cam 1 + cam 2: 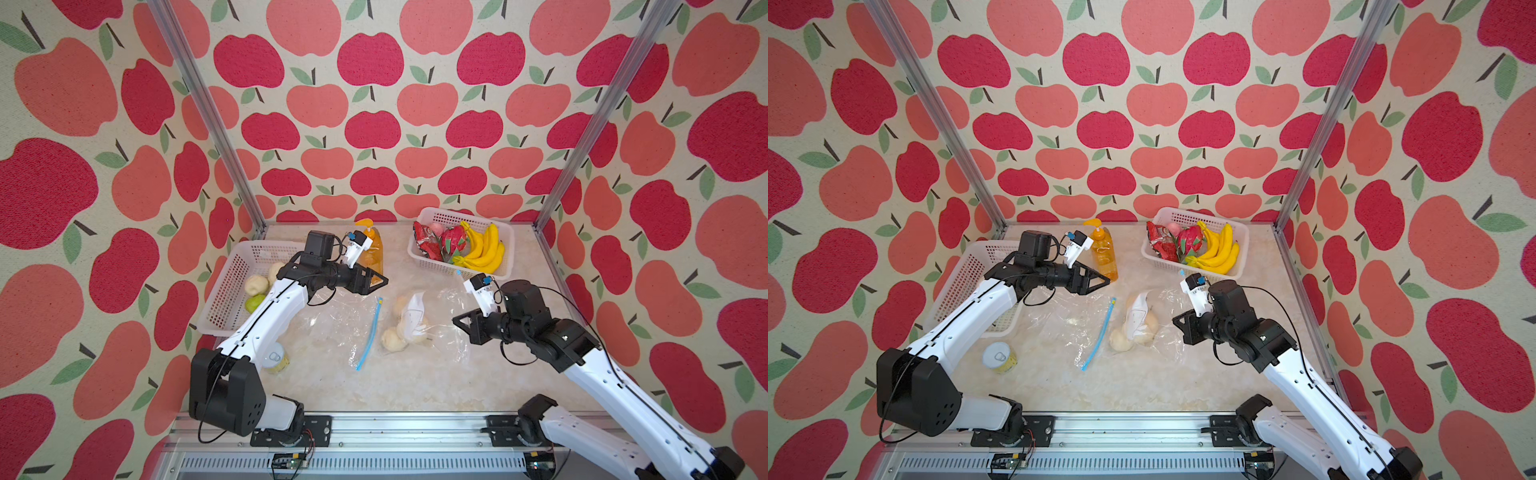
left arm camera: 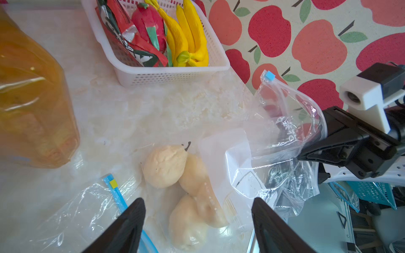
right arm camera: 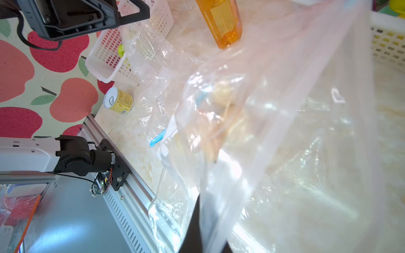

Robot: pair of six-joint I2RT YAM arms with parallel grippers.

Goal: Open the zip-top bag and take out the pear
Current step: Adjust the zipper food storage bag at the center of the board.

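Left hand (image 2: 198,201) hangs with jaws apart, pears (image 2: 164,166) just ahead; right hand (image 1: 459,322) is clamped on a raised edge of the zip-top bag (image 2: 289,122).

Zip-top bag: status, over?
Left gripper near the pears, jaws open, empty. Right gripper shut on the zip-top bag, edge lifted. Three pears on the table, film seemingly over two.

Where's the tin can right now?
In both top views the tin can stands front-left on the table, beside the left arm, just before the left basket.
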